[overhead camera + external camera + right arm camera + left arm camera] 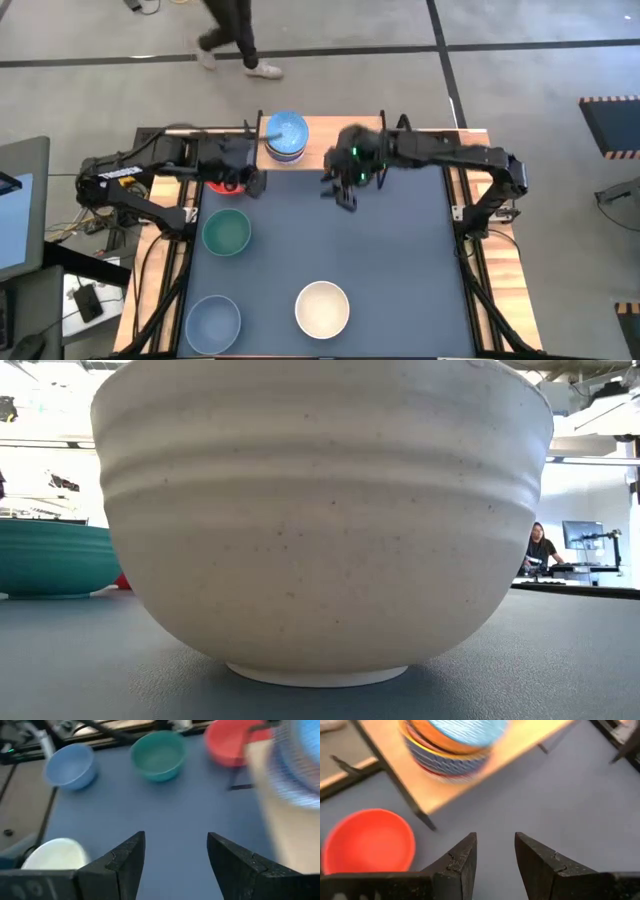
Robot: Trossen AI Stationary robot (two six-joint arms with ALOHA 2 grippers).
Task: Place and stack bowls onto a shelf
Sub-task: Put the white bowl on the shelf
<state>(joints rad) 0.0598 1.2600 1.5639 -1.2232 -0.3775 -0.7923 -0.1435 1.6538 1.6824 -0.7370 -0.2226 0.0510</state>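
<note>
A stack of bowls [287,138], a light blue patterned one on top, stands on the light-wood shelf [322,156] at the table's far edge. The red bowl [367,842] sits on the table beside the shelf's left end. On the table too are the green bowl [227,230], the grey-blue bowl [215,322] and the cream bowl [322,308]. My left gripper [495,850] hovers open and empty next to the red bowl, near the shelf's left end. In front of the shelf's middle, my right gripper [175,855] hangs open and empty above bare table.
The cream bowl [320,520] fills the low view, with the green bowl [55,555] behind it on the left. The shelf's thin black legs [420,815] stand close to the red bowl. A person walks on the floor beyond the table's far edge [232,35].
</note>
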